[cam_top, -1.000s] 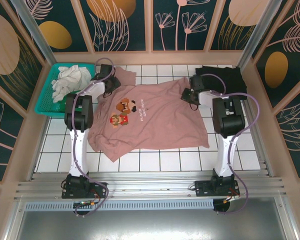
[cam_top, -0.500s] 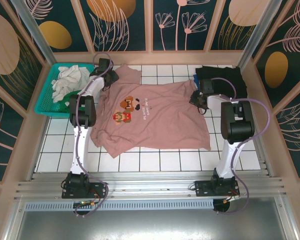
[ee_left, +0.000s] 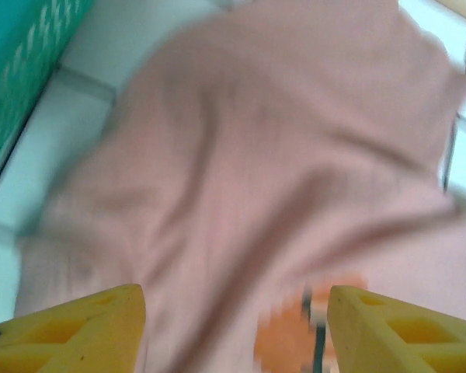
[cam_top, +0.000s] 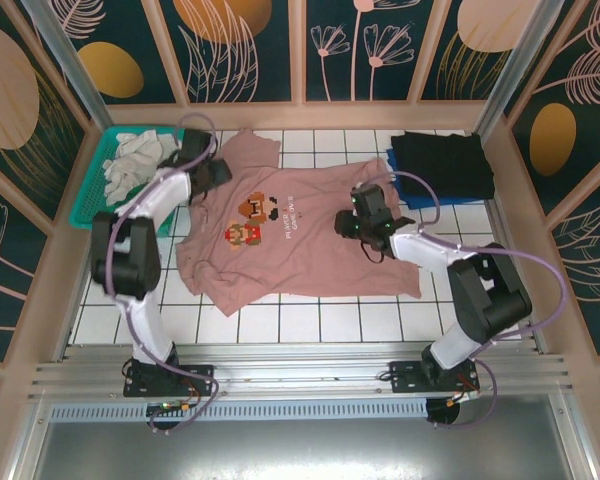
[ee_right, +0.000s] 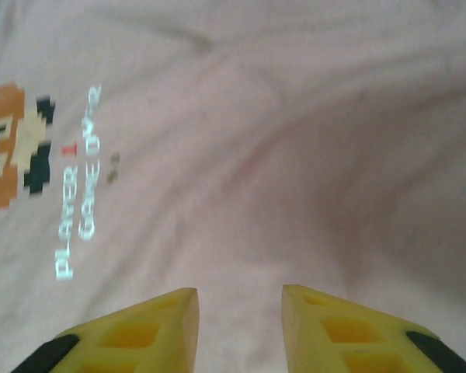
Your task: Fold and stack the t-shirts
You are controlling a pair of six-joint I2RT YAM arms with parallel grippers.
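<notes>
Two folded t-shirts (cam_top: 442, 165) sit stacked; pink t-shirt (cam_top: 300, 262) lies unfolded, left gripper (ee_left: 233, 301) and right gripper (ee_right: 239, 297) both parted, empty

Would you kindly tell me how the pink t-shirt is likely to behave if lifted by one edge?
The pink t-shirt is probably floppy: it lies in soft wrinkles, so a lifted edge would likely sag and drag the rest. It looks thin, so probably light. Pushed across the tiled table, it would likely bunch rather than slide whole.

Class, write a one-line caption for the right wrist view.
Yellow jaws, parted and empty, over the dusty-pink t-shirt beside its pixel print.
</notes>
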